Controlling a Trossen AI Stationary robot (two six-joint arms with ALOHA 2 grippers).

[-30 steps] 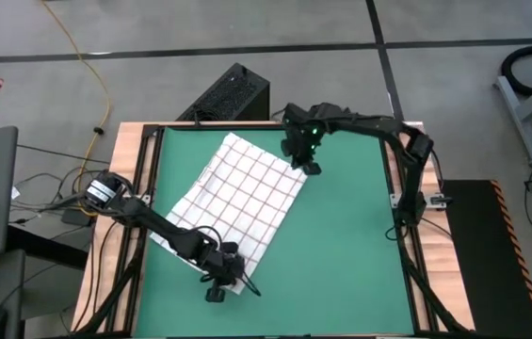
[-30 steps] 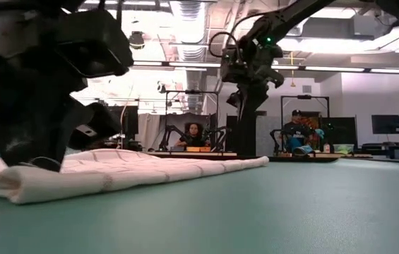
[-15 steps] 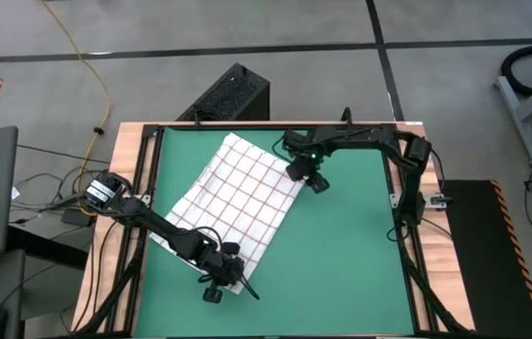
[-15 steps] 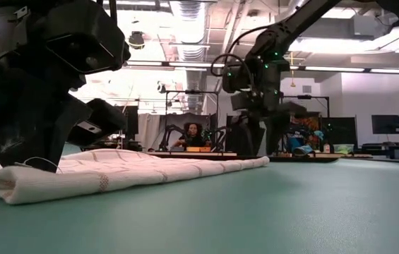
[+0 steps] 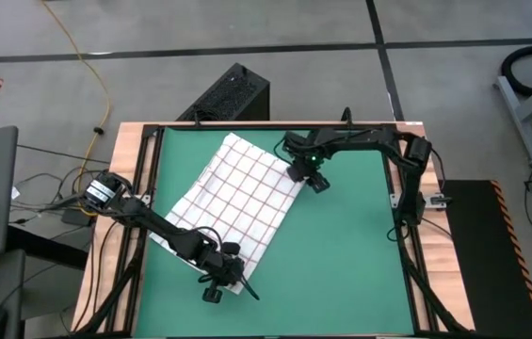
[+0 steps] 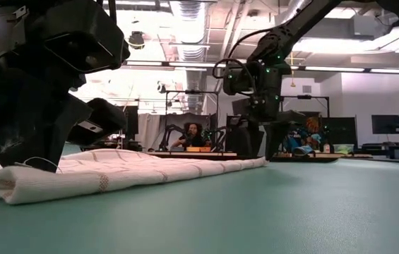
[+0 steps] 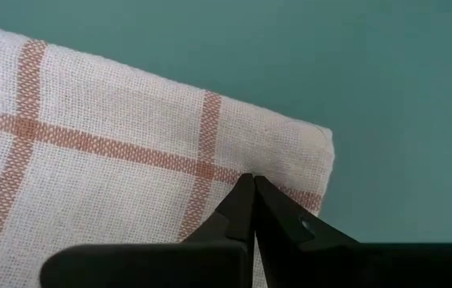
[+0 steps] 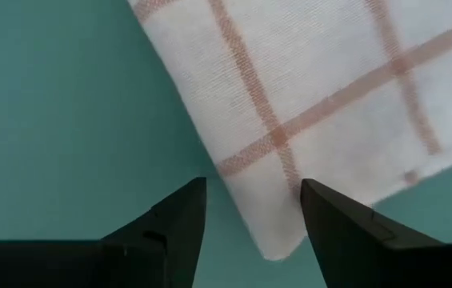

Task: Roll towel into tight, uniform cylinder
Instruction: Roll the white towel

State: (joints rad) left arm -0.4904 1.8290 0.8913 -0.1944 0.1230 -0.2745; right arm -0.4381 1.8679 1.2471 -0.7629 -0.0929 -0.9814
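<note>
Towel [image 5: 240, 201]: flat on green mat [image 5: 341, 264], long axis diagonal. Right gripper [image 8: 251, 210]: spread wide, straddling towel's far corner, nothing held. Left gripper [image 7: 253, 186]: clenched, tips on towel's near corner, grip on cloth unclear.

- My left arm [image 5: 167, 235] is dark, close to black, built of slim jointed links, with thin black cables looping along it.
- Near its base sits a round silver-and-black fitting [image 5: 101, 191] with a pale label.
- My right arm [image 5: 369, 141] is the same dark make, and a small green light [image 5: 314, 156] glows at its wrist.
- My right gripper [image 8: 254, 210] has two matte black fingers [image 8: 170, 220] that taper to wedges.
- My left gripper [image 7: 254, 186] ends in fine black points; one finger carries what may be a small screw [image 7: 306, 226].
</note>
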